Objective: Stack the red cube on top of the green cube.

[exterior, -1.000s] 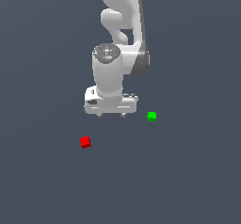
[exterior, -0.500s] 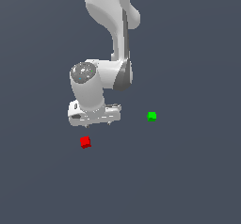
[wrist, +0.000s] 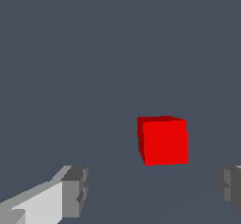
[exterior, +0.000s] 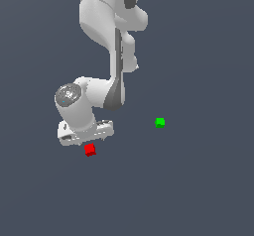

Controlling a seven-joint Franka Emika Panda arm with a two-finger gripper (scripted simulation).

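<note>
The red cube [exterior: 90,149] lies on the dark grey floor, just below my white gripper [exterior: 85,140] in the exterior view. In the wrist view the red cube [wrist: 163,140] sits between and beyond my two grey fingertips [wrist: 75,190], which stand wide apart with nothing between them, so the gripper [wrist: 153,188] is open. The green cube [exterior: 159,122] rests on the floor well off toward the exterior view's right, apart from the arm and from the red cube. It does not show in the wrist view.
The flat dark grey floor [exterior: 198,190] spreads all around the two cubes. The white arm [exterior: 106,27] reaches down from the upper part of the exterior view.
The arm has swung toward the exterior view's left and lowered, bringing the gripper from near the green cube to just above the red cube. Both cubes have stayed put.
</note>
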